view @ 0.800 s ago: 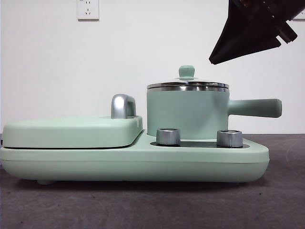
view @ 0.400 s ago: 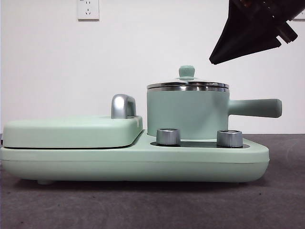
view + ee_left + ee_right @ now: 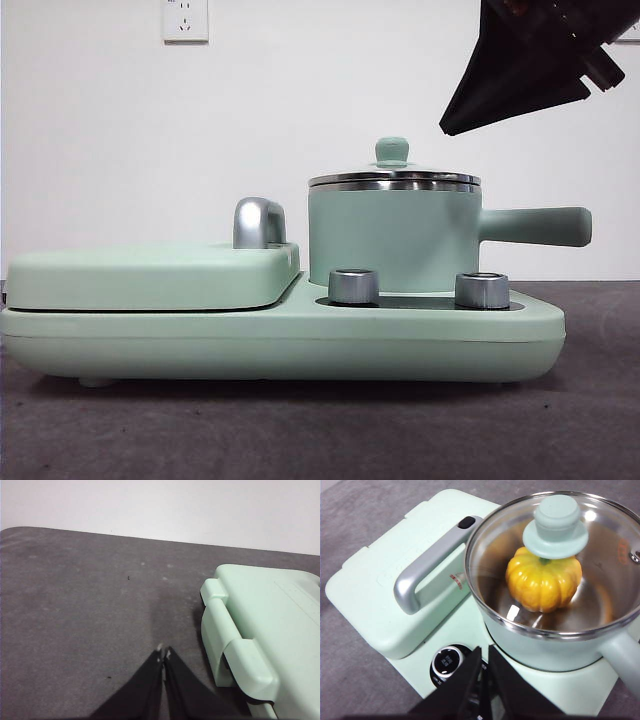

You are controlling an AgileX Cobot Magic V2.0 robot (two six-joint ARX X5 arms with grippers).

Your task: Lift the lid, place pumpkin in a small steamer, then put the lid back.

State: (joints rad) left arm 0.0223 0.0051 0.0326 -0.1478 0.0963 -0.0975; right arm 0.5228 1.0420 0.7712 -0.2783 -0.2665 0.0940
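The mint-green small steamer (image 3: 390, 240) stands on the cooker base with its long side handle (image 3: 535, 226) pointing right. The glass lid (image 3: 393, 178) with its mint knob (image 3: 391, 150) sits on the pot. In the right wrist view the yellow-orange pumpkin (image 3: 540, 587) lies inside the steamer (image 3: 535, 647) under the lid (image 3: 600, 545). My right gripper (image 3: 484, 652) is shut and empty; in the front view it hangs above and right of the lid (image 3: 447, 127). My left gripper (image 3: 163, 652) is shut and empty over the grey table, beside the appliance's end.
The flat mint-green grill cover (image 3: 150, 275) with a chrome handle (image 3: 257, 222) fills the left half of the cooker base (image 3: 280, 345). Two steel dials (image 3: 353, 286) (image 3: 481, 290) stand in front of the pot. The appliance's end shows in the left wrist view (image 3: 265, 630).
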